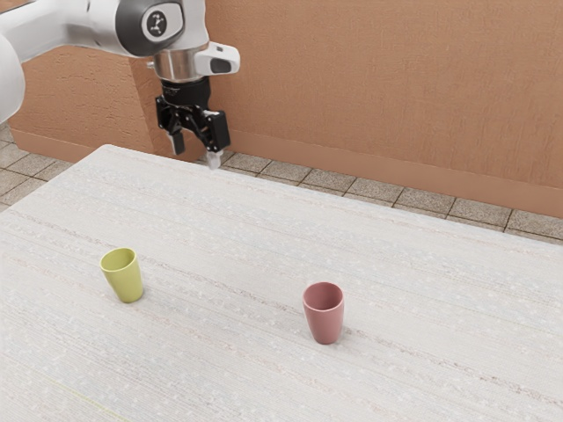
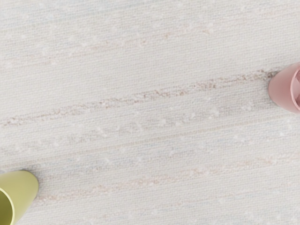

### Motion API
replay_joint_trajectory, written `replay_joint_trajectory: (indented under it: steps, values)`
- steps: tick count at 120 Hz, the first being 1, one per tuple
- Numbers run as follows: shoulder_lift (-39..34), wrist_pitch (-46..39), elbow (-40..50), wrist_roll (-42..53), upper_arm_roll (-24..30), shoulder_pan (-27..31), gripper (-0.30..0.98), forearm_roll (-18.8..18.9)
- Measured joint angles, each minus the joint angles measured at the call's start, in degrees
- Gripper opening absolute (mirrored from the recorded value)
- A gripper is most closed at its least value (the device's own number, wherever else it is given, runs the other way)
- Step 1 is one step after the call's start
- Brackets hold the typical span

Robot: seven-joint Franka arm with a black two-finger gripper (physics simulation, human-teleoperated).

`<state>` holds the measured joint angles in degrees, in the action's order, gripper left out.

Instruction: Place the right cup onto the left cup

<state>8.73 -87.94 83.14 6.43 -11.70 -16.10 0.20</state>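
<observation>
My gripper point(image 1: 196, 151) hangs high beyond the table's far edge in the exterior view, its two fingers apart with nothing between them. A yellow-green cup point(image 1: 125, 277) stands upright on the table toward the exterior view's left, and a reddish-pink cup point(image 1: 325, 315) stands upright toward the middle, well apart from it. Both have their mouths up, and both are away from my gripper. The wrist view, looking down, has parts of the yellow-green cup point(image 2: 26, 190) and of the pink cup point(image 2: 282, 88) at its borders, with bare tabletop between them.
The pale, streaked table point(image 1: 229, 237) carries the two cups, with a wide gap between them. Behind it are a tiled floor point(image 1: 374, 189) and an orange-brown wall point(image 1: 396, 88).
</observation>
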Motion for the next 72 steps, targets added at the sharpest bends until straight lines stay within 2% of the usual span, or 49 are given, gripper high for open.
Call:
replay_joint_trajectory:
  steps: [12, 28, 72]
  values:
    - [0.0, -1.2, 0.6, 0.2, 0.2, 0.0, 0.69, 0.0]
    - [0.0, -5.1, 6.3, 0.4, 0.9, 0.1, 0.69, -0.1]
    - [2.7, -16.3, 15.1, -2.0, 8.6, 0.2, 0.69, -0.1]
